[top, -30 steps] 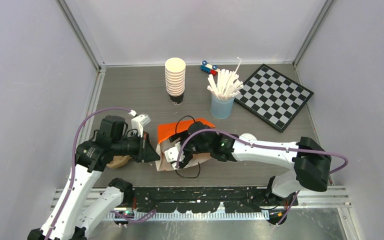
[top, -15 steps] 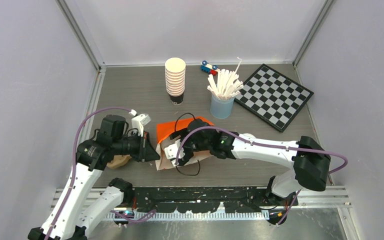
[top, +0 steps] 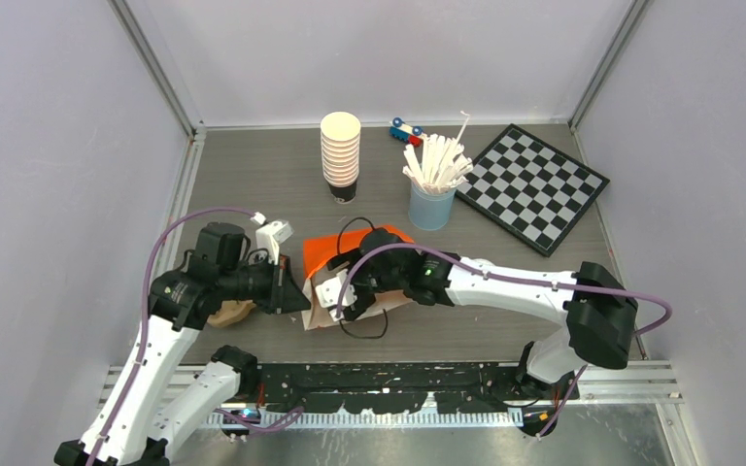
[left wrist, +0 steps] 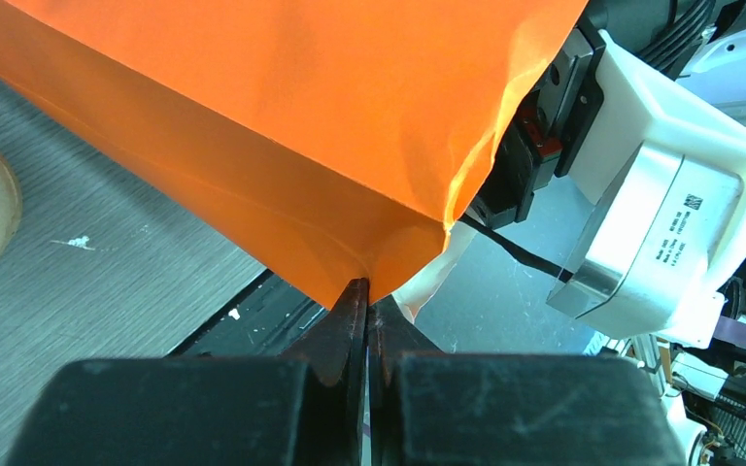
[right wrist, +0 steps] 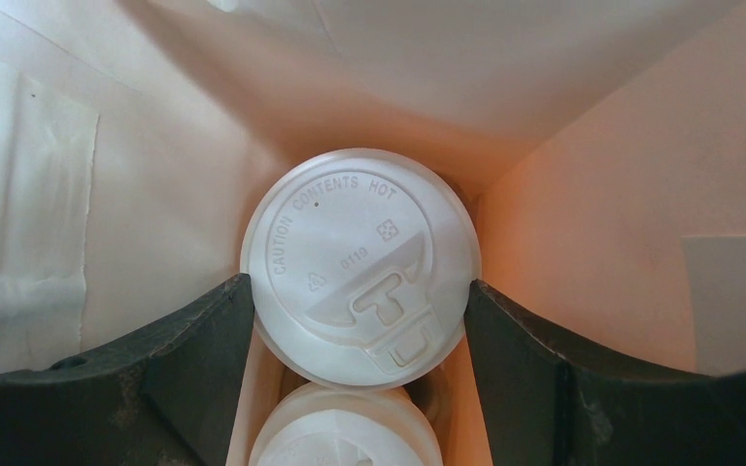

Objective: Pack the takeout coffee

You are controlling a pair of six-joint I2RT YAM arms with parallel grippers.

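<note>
Takeout coffee cup [right wrist: 359, 267], white with a round sip lid, sits between the fingers [right wrist: 185, 359] of the right gripper [right wrist: 357, 289], which press against the lid's rim on both sides and hold it; the lid faces the wrist camera, its raised lettering legible. A second lidded cup [right wrist: 345, 432] shows at the lower edge of that view, partly covered by the first; both are inside the orange paper bag [top: 325, 252], whose pale inner walls close around them. From above, the right gripper is sunk into the bag's mouth, which opens toward the left arm. The left gripper [left wrist: 367, 296] has its fingers pressed together on a corner of the bag's rim, pinching the paper; the bag appears to lie on its side on the grey table [top: 253, 184], near the front edge. A tan object [top: 228, 314] lies under the left arm; farther back stand a stack of cream cups [top: 340, 146], a light-blue cup of white sticks [top: 432, 199], a small toy car [top: 406, 130] and a checkerboard [top: 532, 184].
</note>
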